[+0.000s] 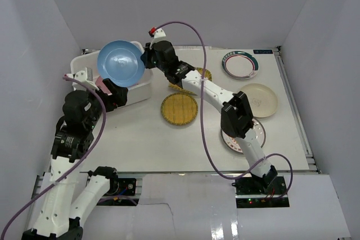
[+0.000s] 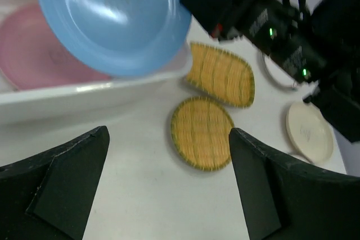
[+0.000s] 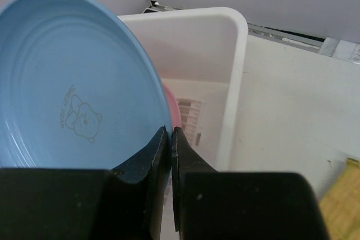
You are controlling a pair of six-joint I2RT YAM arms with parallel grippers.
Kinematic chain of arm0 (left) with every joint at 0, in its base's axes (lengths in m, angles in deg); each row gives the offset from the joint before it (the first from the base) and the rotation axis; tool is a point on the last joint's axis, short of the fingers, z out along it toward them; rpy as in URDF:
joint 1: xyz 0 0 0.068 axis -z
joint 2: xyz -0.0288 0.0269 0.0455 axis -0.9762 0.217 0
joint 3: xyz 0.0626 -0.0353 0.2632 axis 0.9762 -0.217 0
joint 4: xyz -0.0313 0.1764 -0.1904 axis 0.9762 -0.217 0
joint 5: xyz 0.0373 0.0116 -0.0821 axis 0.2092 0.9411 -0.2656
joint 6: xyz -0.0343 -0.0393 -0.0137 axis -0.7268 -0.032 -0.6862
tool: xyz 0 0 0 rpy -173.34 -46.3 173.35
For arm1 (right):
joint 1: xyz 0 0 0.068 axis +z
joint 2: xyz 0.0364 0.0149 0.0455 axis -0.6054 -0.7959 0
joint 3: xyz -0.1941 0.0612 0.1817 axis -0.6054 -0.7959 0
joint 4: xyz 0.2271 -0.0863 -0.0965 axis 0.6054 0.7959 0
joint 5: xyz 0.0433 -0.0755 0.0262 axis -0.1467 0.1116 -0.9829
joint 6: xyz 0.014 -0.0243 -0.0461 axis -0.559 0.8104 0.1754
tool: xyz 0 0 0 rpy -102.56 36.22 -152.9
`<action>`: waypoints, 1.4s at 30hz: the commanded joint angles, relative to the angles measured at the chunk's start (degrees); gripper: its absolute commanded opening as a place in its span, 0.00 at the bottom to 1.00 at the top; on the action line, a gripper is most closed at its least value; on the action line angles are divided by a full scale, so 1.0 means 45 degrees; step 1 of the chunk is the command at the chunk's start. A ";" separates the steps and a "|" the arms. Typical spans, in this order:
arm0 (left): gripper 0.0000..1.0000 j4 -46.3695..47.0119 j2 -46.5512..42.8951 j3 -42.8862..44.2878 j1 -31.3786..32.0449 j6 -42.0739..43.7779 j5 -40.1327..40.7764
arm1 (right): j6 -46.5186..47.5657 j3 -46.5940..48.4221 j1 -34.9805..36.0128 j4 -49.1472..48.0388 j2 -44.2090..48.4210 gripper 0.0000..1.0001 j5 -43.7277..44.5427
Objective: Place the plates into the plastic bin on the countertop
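Observation:
My right gripper [image 1: 145,60] [image 3: 170,133] is shut on the rim of the light blue plate [image 1: 121,63] [image 2: 112,21] [image 3: 73,94], which hangs tilted over the white plastic bin [image 1: 143,89] [image 2: 84,94] [image 3: 225,21]. A pink plate [image 2: 39,54] [image 3: 173,111] lies inside the bin. At the bin's near side, my left gripper [image 1: 115,95] [image 2: 169,184] stands open over bare countertop [image 2: 140,155] with nothing between its fingers. The round bamboo plate [image 1: 179,109] [image 2: 201,133] lies at the middle of the countertop, the rounded-square one [image 1: 194,80] [image 2: 222,74] behind it, partly under the right arm.
A white green-rimmed plate [image 1: 240,64] sits at the back right and a cream plate [image 1: 260,99] [image 2: 308,133] nearer. A plate with an orange pattern [image 1: 256,136] lies under the right arm's elbow. Grey walls enclose the countertop on three sides.

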 commanded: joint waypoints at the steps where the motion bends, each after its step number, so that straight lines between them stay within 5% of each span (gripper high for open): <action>1: 0.98 -0.1098 0.0221 -0.0603 0.0405 -0.0618 -0.0745 | -0.0928 0.1946 0.0088 -0.1504 -0.1025 0.08 0.0324; 7: 0.98 -0.0806 -0.0013 -0.2281 0.0445 -0.1165 -0.2167 | -0.0538 0.1364 0.0518 -0.2443 -0.1791 0.12 0.0639; 10: 0.98 -0.0201 -0.0151 -0.3492 0.0464 -0.1711 -0.2541 | -0.0519 0.0389 0.0537 -0.2793 -0.0992 0.47 0.0482; 15: 0.98 0.1497 0.0063 -0.5484 0.0659 -0.3465 -0.3577 | 0.0357 -0.1485 0.0498 -0.3087 0.1311 0.60 0.0423; 19: 0.98 0.2689 0.0804 -0.6385 0.2390 -0.4617 -0.2507 | 0.0790 -0.4743 0.0304 -0.3359 0.4760 0.46 0.0229; 20: 0.98 0.3233 0.1290 -0.6560 0.2823 -0.4854 -0.1691 | 0.0771 -0.6452 0.0032 -0.3457 0.5391 0.32 0.0093; 23: 0.97 0.4404 0.2732 -0.6775 0.4426 -0.5714 0.0065 | 0.0188 -1.0007 -0.0980 -0.3653 0.7658 0.14 -0.0474; 28: 0.93 0.6572 0.5041 -0.6738 0.5599 -0.6574 0.1732 | -0.1473 -1.4568 -0.3755 -0.4199 1.0178 0.11 -0.2576; 32: 0.89 0.8197 0.6857 -0.6660 0.5757 -0.6946 0.2515 | -0.2100 -1.6682 -0.5903 -0.4767 1.0730 0.44 -0.3190; 34: 0.87 0.8801 0.7951 -0.6503 0.5777 -0.7121 0.2788 | -0.2431 -1.7286 -0.6723 -0.5136 1.0497 0.53 -0.3752; 42: 0.81 1.1654 1.0257 -0.6620 0.5816 -0.7298 0.3043 | -0.5316 -1.7505 -0.8154 -0.8005 0.7022 0.68 -0.5943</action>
